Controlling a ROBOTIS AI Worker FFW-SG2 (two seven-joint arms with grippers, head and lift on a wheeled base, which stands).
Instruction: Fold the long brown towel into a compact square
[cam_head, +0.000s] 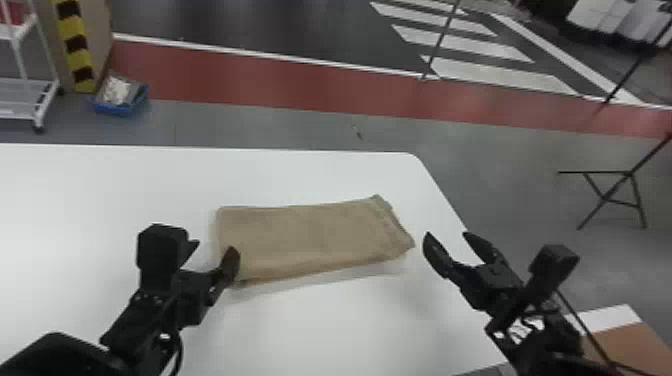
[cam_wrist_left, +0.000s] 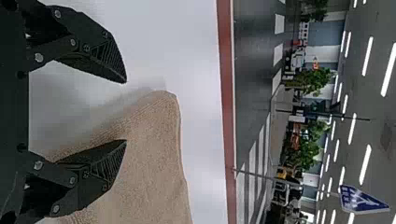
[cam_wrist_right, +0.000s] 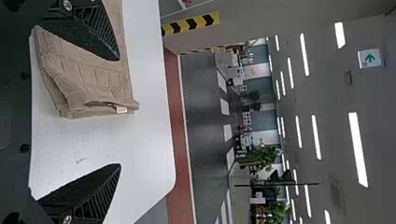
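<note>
Brown towel (cam_head: 315, 235) lies lengthwise between left gripper (cam_head: 214, 249), nearer, overlapping left end, and right gripper (cam_head: 447, 235); left half open, right wide open, both empty.

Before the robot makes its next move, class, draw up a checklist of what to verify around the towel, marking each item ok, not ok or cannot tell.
1. Towel lying wholly on the table: ok.
2. Towel already a compact square: not ok; it is a rectangle, clearly longer from left to right.
3. Layers even at the towel's right end: not ok; they sit offset, with a small white label peeking out.
4. Left end effector open at the towel's left end: ok; one finger overlaps the towel in view.
5. Right end effector open near the right end: ok.
6. Left finger pressing on the cloth: cannot tell.
</note>
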